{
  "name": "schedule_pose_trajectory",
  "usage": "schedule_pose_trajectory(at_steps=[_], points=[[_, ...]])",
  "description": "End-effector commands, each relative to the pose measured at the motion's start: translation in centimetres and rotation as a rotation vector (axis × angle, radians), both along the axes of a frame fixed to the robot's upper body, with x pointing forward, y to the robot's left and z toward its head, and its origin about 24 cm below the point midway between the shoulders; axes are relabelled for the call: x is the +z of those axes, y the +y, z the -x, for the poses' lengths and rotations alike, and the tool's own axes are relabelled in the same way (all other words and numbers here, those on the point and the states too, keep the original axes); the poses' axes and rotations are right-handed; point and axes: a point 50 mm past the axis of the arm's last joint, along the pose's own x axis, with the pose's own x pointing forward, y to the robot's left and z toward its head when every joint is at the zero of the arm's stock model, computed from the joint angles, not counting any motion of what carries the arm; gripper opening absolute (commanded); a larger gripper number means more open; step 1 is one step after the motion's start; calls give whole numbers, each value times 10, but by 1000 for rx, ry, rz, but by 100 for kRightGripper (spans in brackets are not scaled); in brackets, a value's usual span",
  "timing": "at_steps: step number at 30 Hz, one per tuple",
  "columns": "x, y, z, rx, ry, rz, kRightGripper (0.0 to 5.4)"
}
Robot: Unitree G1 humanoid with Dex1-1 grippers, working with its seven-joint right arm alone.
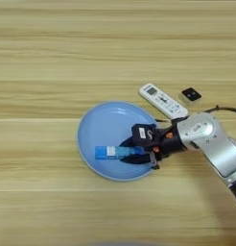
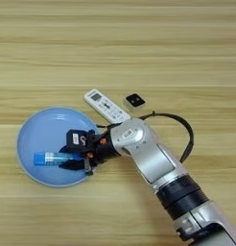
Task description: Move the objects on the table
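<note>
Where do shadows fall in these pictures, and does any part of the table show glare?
Left eye view: a soft shadow lies under the gripper on the blue plate, and a dim shadow at the bottom edge. Right eye view: the forearm shades the table beside it. No glare in either view.

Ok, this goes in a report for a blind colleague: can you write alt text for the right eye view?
The right gripper reaches over a blue plate with its jaws around a blue tube. A white remote and a black block lie beyond on the wooden table.
</note>
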Motion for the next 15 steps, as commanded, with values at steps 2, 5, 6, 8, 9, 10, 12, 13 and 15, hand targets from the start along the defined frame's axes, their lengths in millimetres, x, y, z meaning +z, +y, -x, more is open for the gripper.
schedule_pose_trajectory(at_steps=[2,5,6,8,9,10,12,13,15], points=[[35,-2,-16,-31,-130,-55,140],[48,-4,-21,-50,-167,-82,140],[53,-6,-23,-58,-179,-92,140],[62,-9,-26,-73,-197,-108,140],[67,-12,-27,-83,-211,-117,140],[72,-15,-28,-91,-222,-123,140],[82,-22,-30,-108,-236,-141,140],[86,-25,-30,-115,-245,-147,140],[92,-31,-31,-126,-261,-152,140]])
